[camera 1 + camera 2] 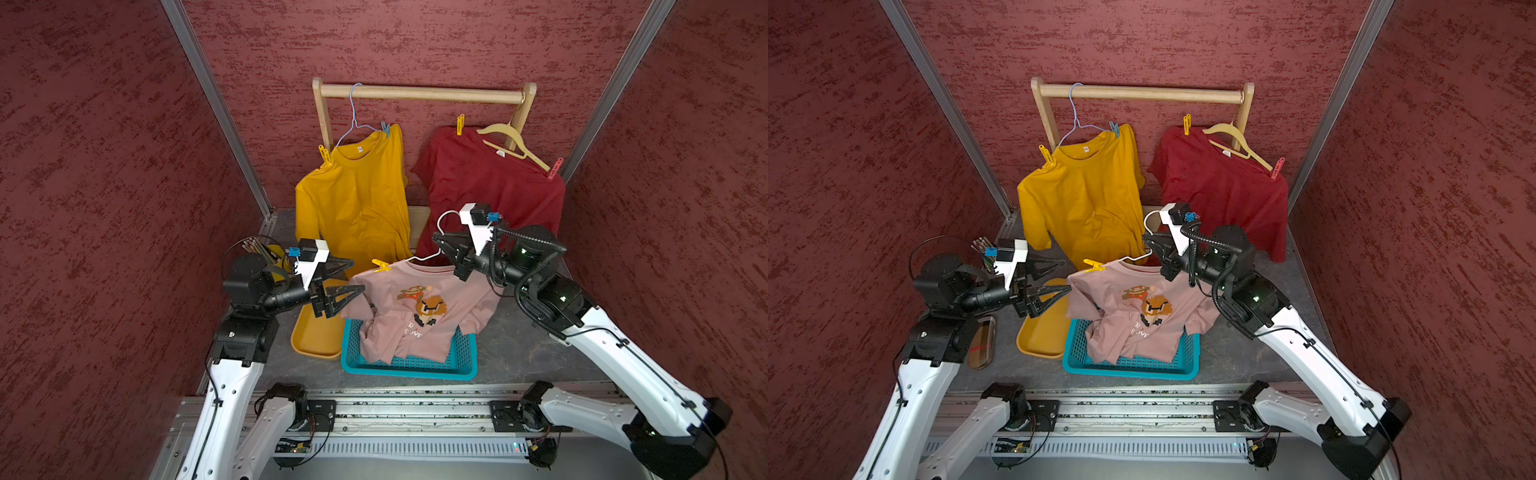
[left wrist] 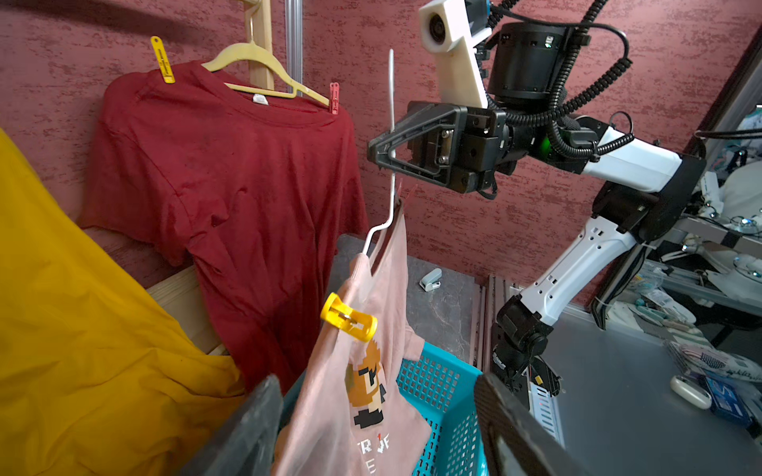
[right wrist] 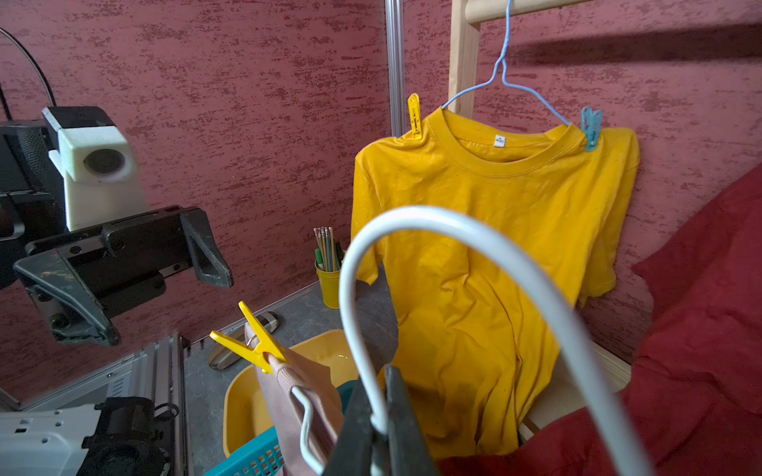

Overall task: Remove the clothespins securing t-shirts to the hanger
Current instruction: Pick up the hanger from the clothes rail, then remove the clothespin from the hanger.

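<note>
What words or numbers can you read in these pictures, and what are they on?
"E OVE": white letters on the small pale pink cloth t-shirt; folds hide the rest.
"ER": the line above, also cut off.
White neck tag of the mustard yellow cloth t-shirt: too small to read.
White neck tag of the dark red cloth t-shirt: too small to read.

Mustard t-shirt [image 1: 353,199] hangs flat, yellow clothespin [image 1: 325,154] and blue clothespin [image 1: 386,129] on its shoulders. Dark red t-shirt [image 1: 490,187] beside it, second yellow clothespin [image 1: 460,124] and red-pink clothespin [image 1: 555,168] likewise. Pink t-shirt [image 1: 419,307] in front on white hanger [image 3: 412,216], hem bunched, third yellow clothespin [image 1: 381,266] on one shoulder.
</note>
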